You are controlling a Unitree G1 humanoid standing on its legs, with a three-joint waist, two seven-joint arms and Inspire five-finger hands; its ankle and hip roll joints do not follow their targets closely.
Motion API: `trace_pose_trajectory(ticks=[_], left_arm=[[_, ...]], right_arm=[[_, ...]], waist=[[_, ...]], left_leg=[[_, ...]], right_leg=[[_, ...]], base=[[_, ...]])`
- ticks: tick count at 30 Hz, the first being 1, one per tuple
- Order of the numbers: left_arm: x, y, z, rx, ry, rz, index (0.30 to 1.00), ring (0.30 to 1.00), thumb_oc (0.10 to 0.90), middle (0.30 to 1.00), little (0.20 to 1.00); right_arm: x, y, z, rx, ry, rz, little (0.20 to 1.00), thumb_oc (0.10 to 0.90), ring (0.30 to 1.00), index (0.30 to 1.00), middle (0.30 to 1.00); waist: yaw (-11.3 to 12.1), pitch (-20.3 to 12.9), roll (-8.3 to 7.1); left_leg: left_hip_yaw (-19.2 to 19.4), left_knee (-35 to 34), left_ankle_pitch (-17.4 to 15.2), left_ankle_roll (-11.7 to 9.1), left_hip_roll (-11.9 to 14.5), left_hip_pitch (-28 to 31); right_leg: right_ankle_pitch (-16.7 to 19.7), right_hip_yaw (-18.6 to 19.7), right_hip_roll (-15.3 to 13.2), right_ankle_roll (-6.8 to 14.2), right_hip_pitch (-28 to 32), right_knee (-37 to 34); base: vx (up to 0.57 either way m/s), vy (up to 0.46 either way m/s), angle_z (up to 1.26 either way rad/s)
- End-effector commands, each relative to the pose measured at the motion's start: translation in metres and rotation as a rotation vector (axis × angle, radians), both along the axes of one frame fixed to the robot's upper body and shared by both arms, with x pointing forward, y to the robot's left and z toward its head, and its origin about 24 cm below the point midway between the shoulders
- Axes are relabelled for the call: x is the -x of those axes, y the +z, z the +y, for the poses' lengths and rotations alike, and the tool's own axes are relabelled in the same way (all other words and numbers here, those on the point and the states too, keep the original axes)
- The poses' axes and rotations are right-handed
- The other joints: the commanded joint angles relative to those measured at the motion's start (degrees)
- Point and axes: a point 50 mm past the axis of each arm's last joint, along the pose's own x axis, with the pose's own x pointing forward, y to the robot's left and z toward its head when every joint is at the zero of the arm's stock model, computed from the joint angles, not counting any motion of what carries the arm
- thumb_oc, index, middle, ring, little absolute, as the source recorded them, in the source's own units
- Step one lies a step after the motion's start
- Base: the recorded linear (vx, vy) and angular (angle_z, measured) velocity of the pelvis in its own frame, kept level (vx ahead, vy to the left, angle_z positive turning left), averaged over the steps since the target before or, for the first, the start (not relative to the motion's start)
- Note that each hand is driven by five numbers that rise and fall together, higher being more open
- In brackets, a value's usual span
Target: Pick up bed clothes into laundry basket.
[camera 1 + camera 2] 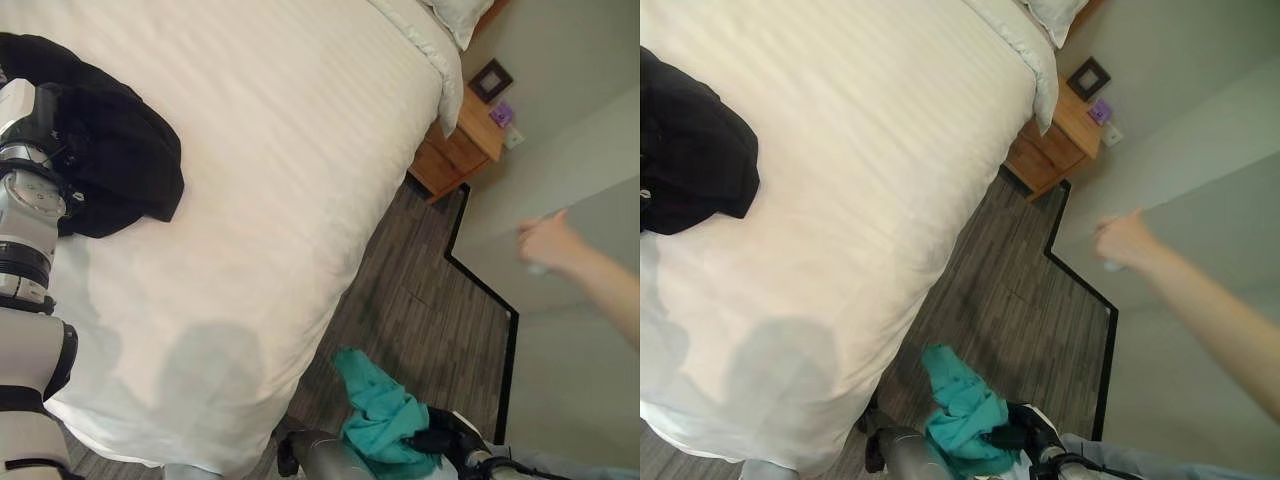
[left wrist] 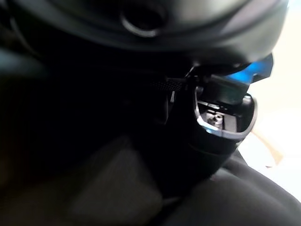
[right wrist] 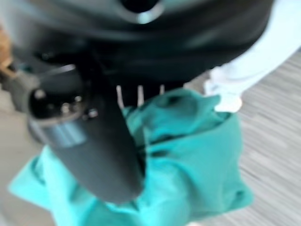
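A black garment lies bunched on the white bed near its left side. My left hand is sunk into that heap, and the black cloth presses close around it in the left wrist view. Low over the wooden floor beside the bed hangs a teal garment. My right hand is shut on it, with the thumb lying across the teal cloth.
A person's arm and hand reach in from the right against the grey wall. A wooden nightstand stands by the bed's head, with a pillow above it. Dark plank floor runs between bed and wall.
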Motion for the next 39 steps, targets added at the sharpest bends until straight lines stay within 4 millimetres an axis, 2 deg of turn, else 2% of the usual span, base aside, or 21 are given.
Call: trace_pose_trajectory(ticks=[1,3,4,5,6,7,11,12,13,14,15,16,17,18,20,21,36,38,39], left_arm=[[0.002,-0.069,-0.002,0.098,-0.024,0.245,0.3,0.3,0.4,0.3,0.3],[0.002,-0.069,-0.002,0.098,-0.024,0.245,0.3,0.3,0.4,0.3,0.3],[0.002,0.0,-0.013,0.141,-0.181,-0.076,0.3,0.3,0.4,0.3,0.3],[-0.001,0.012,-0.026,0.164,-0.259,-0.133,0.3,0.3,0.4,0.3,0.3],[-0.003,0.015,-0.037,0.192,-0.325,-0.178,0.3,0.3,0.4,0.3,0.3],[0.0,0.016,-0.045,0.235,-0.381,-0.228,0.3,0.3,0.4,0.3,0.3],[0.0,0.016,-0.045,0.235,-0.381,-0.228,0.3,0.3,0.4,0.3,0.3],[0.001,0.008,-0.052,0.263,-0.428,-0.235,0.3,0.3,0.4,0.3,0.3],[0.018,0.0,-0.068,0.353,-0.575,-0.308,0.3,0.3,0.4,0.3,0.3],[0.061,-0.048,-0.057,0.684,-0.629,-0.401,0.3,0.3,0.4,0.3,0.3],[0.086,-0.059,-0.047,0.761,-0.588,-0.535,0.3,0.3,0.4,0.3,0.3],[0.097,-0.065,-0.039,0.799,-0.545,-0.587,0.3,0.3,0.4,0.3,0.3],[0.101,-0.072,-0.041,0.816,-0.542,-0.589,0.3,0.3,0.4,0.3,0.3],[0.11,-0.076,-0.035,0.831,-0.508,-0.634,0.3,0.3,0.4,0.3,0.3],[0.123,-0.083,-0.032,0.834,-0.468,-0.66,0.3,0.3,0.4,0.3,0.3],[0.137,-0.08,-0.026,0.766,-0.431,-0.677,0.3,0.3,0.4,0.3,0.3],[0.137,-0.08,-0.026,0.765,-0.429,-0.677,0.3,0.3,0.4,0.3,0.3],[0.152,-0.08,-0.022,0.775,-0.398,-0.751,0.3,0.3,0.4,0.3,0.3],[0.173,-0.097,-0.024,0.841,-0.324,-0.815,0.3,0.3,0.4,0.3,0.3]], right_arm=[[-0.017,0.027,-0.047,0.158,-0.038,-0.096,0.3,0.4,0.3,0.3,0.3],[-0.017,0.027,-0.047,0.158,-0.038,-0.096,0.3,0.4,0.3,0.3,0.3],[-0.067,0.066,-0.032,0.088,-0.012,-0.387,0.3,0.4,0.3,0.3,0.3],[-0.056,0.055,-0.036,0.098,-0.069,-0.338,0.3,0.4,0.3,0.3,0.3],[-0.052,0.051,-0.04,0.106,-0.108,-0.315,0.3,0.4,0.3,0.3,0.3],[-0.048,0.047,-0.042,0.111,-0.132,-0.293,0.3,0.4,0.3,0.3,0.3],[-0.048,0.047,-0.042,0.111,-0.131,-0.293,0.3,0.4,0.3,0.3,0.3],[-0.045,0.043,-0.043,0.112,-0.152,-0.277,0.3,0.4,0.3,0.3,0.3],[-0.043,0.049,-0.053,0.13,-0.192,-0.3,0.3,0.4,0.3,0.3,0.3],[-0.064,0.078,-0.071,0.176,-0.215,-0.442,0.3,0.4,0.3,0.3,0.3],[-0.087,0.115,-0.075,0.192,-0.22,-0.643,0.3,0.4,0.3,0.3,0.3],[-0.096,0.136,-0.077,0.208,-0.22,-0.746,0.3,0.4,0.3,0.3,0.3],[-0.1,0.144,-0.077,0.221,-0.227,-0.783,0.3,0.4,0.3,0.3,0.3],[-0.112,0.167,-0.076,0.212,-0.22,-0.896,0.3,0.4,0.3,0.3,0.3],[-0.124,0.197,-0.073,0.233,-0.209,-1.034,0.3,0.4,0.3,0.3,0.3],[-0.136,0.233,-0.06,0.198,-0.191,-1.223,0.3,0.4,0.3,0.3,0.3],[-0.136,0.233,-0.06,0.198,-0.19,-1.222,0.3,0.4,0.3,0.3,0.3],[-0.144,0.268,-0.04,0.138,-0.169,-1.417,0.3,0.4,0.3,0.3,0.3],[-0.138,0.285,-0.012,0.052,-0.127,-1.54,0.3,0.4,0.3,0.3,0.3]], waist=[[-2.68,2.39,0.78],[-2.68,2.39,0.78],[0.34,1.76,5.66],[1.21,2.41,8.41],[1.57,2.71,9.99],[2.39,2.45,11.12],[2.34,2.39,11.15],[3.43,2.23,11.82],[5.95,2.4,13.61],[7.85,0.89,16.64],[9.15,0.08,17.93],[9.64,-0.33,18.43],[9.89,-0.87,18.81],[10.7,-1.18,19.2],[11.67,-2.5,19.99],[12.82,-3.51,20.81],[12.55,-3.62,20.91],[14.74,-5.01,21.57],[16.62,-7.91,21.74]], left_leg=[[-5.55,-3.37,4.56,1.0,-0.03,-2.74],[-5.55,-3.37,4.56,1.0,-0.03,-2.74],[-5.11,-4.78,4.77,1.07,-0.76,1.41],[-6.23,-3.72,5.19,1.2,-0.78,1.83],[-7.46,-2.77,5.04,1.28,-1.18,1.71],[-8.55,-2.49,5.43,1.19,-1.64,1.47],[-8.57,-2.49,5.44,1.18,-1.64,1.41],[-9.19,-2.28,5.85,1.05,-1.91,1.4],[-11.44,-1.72,7.03,0.59,-2.09,1.48],[-13.38,-2.82,8.14,0.13,-2.18,2.6],[-14.38,-2.34,9.33,-0.39,-2.43,1.95],[-14.68,-2.14,9.5,-0.65,-2.66,1.99],[-14.93,-2.16,9.85,-0.72,-2.89,1.8],[-15.23,-2.16,9.83,-1.02,-3.26,2.24],[-16.33,-2.48,10.49,-1.3,-3.9,2.21],[-17.22,-2.97,10.49,-1.57,-4.61,2.99],[-17.43,-3.02,10.88,-1.52,-4.61,2.68],[-18.61,-3.58,11.54,-1.48,-5.37,3.17],[-21.06,-5.39,10.94,-0.75,-7.21,4.49]], right_leg=[[-5.93,-0.19,0.21,1.24,1.13,0.96],[-5.93,-0.19,0.21,1.24,1.13,0.96],[-9.55,-2.55,-0.95,1.1,3.03,5.33],[-12.84,-1.59,-0.15,0.64,3.44,10.5],[-14.72,-0.05,0.24,0.57,4.09,11.97],[-15.26,0.57,0.16,-0.29,5.32,10.21],[-15.24,0.55,0.17,-0.3,5.27,10.19],[-15.58,0.37,-0.05,-0.91,5.87,9.63],[-16.23,-0.98,0.32,-2.3,7.54,9.32],[-17.0,-3.28,0.42,-3.18,11.16,7.49],[-16.48,-4.96,0.37,-3.83,12.9,5.49],[-16.87,-5.72,0.21,-3.87,14.02,4.92],[-16.57,-6.24,0.2,-4.1,14.58,4.37],[-16.92,-6.92,0.07,-4.27,15.83,3.92],[-16.75,-8.41,-0.1,-4.4,16.99,3.11],[-17.41,-9.68,-0.23,-4.5,18.45,2.81],[-17.02,-9.9,-0.16,-4.49,18.31,2.63],[-17.18,-11.59,-0.26,-4.84,19.76,2.52],[-18.19,-13.91,-0.48,-5.05,21.96,2.0]], base=[[0.0,0.0,-0.08],[0.04,0.001,-0.01],[0.13,-0.012,-0.09],[0.14,-0.034,0.0],[0.04,-0.073,0.26],[0.01,-0.059,0.59],[-0.01,-0.02,0.36],[0.01,-0.198,0.04],[0.04,-0.362,0.03],[0.03,-0.445,-0.05],[0.0,-0.345,0.21],[-0.04,-0.201,0.75],[-0.02,-0.13,1.1],[-0.03,-0.095,0.97],[0.0,-0.091,0.44],[0.02,-0.057,0.41],[0.0,-0.002,0.14],[0.05,-0.016,-0.02],[0.19,0.079,0.31]])
